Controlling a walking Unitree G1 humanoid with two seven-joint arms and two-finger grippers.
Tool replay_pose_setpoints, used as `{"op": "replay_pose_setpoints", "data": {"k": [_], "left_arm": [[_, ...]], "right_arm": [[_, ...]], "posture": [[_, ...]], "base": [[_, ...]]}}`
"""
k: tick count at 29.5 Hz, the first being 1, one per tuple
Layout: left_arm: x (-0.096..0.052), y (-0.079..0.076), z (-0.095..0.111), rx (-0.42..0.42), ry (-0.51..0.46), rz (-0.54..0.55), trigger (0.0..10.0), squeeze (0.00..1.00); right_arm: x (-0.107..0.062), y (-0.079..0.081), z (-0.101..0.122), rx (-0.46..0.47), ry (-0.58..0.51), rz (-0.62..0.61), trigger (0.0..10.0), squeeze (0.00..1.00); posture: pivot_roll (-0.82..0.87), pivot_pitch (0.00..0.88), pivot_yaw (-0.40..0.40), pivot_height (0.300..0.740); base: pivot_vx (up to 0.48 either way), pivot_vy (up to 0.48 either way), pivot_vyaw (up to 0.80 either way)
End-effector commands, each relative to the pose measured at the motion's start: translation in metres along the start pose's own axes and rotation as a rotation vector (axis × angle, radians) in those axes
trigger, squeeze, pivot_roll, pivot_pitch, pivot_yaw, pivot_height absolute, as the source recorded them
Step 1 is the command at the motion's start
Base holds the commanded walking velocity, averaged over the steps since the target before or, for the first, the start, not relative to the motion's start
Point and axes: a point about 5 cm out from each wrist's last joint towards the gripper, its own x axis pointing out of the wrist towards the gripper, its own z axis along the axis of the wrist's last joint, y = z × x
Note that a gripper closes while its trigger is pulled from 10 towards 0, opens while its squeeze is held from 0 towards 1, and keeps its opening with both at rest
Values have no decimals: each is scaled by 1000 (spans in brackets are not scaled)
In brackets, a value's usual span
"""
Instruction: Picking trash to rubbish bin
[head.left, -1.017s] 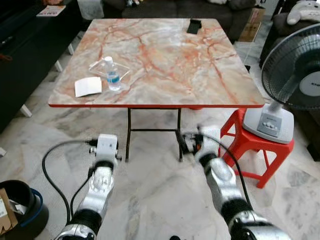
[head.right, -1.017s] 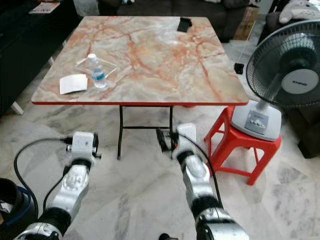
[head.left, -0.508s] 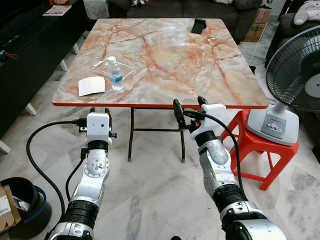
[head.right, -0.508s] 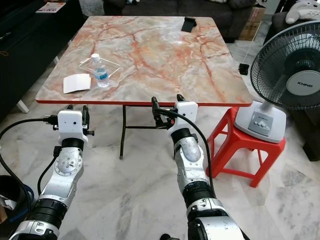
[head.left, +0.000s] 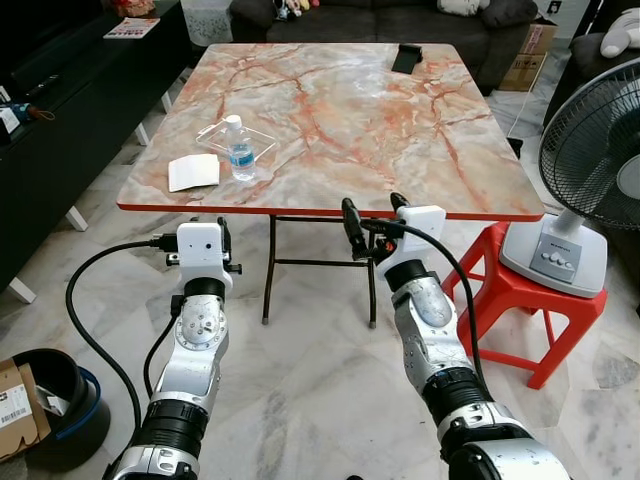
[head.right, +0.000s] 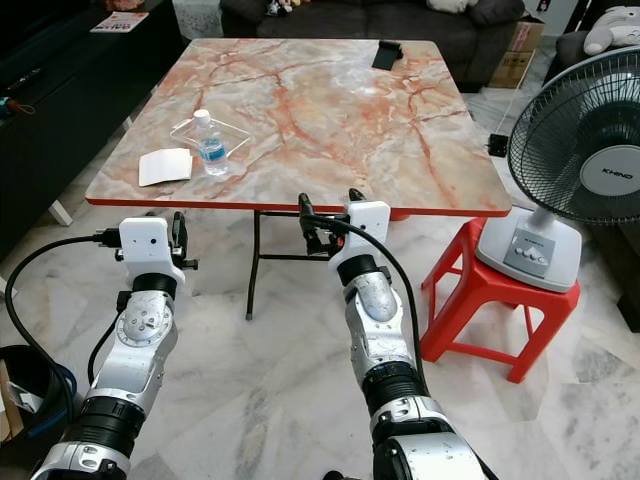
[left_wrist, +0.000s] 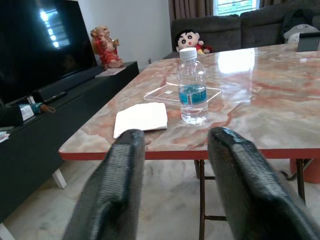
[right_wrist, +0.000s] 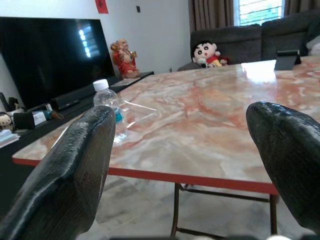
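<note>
A small clear water bottle (head.left: 241, 155) with a blue label stands upright near the left front of the marble table (head.left: 350, 110). It rests just in front of a clear plastic tray (head.left: 222, 135), beside a white napkin (head.left: 194, 172). Both grippers hover above and in front of the table's front edge. My left gripper (head.left: 203, 226) is open and faces the bottle (left_wrist: 192, 87) and the napkin (left_wrist: 141, 117). My right gripper (head.left: 372, 210) is open wide in front of the table's middle, with the bottle (right_wrist: 111, 107) off to its left. A black rubbish bin (head.left: 55, 410) stands on the floor at my lower left.
A standing fan (head.left: 595, 170) and a red plastic stool (head.left: 520, 300) are to the right. A dark TV cabinet (head.left: 60, 120) runs along the left. A black flat object (head.left: 407, 58) lies at the table's far edge. A cardboard box (head.left: 15, 405) sits by the bin.
Both arms have risen from about table-top height to a little above it, just in front of the table's front edge. The camera has shifted, and the table appears slightly lower in the picture.
</note>
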Motion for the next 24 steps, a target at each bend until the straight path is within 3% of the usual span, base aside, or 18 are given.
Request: {"op": "replay_pose_setpoints", "data": {"k": [1, 19, 20, 24], "left_arm": [[3, 0, 4, 5, -15, -9, 10000, 1000], [2, 3, 4, 14, 1, -9, 10000, 1000], [2, 4, 4, 19, 1, -4, 10000, 0], [3, 5, 3, 19, 6, 6, 10000, 0]], "right_arm": [[2, 2, 4, -1, -11, 10, 10000, 0], [2, -5, 5, 2, 0, -18, 10000, 0], [2, -6, 5, 0, 1, -22, 10000, 0], [2, -8, 2, -10, 34, -32, 10000, 0]], "posture": [[19, 33, 11, 740], [28, 63, 0, 740], [28, 63, 0, 740], [27, 68, 1, 740]], "base": [[0, 0, 0], [0, 0, 0], [0, 0, 0], [0, 0, 0]]}}
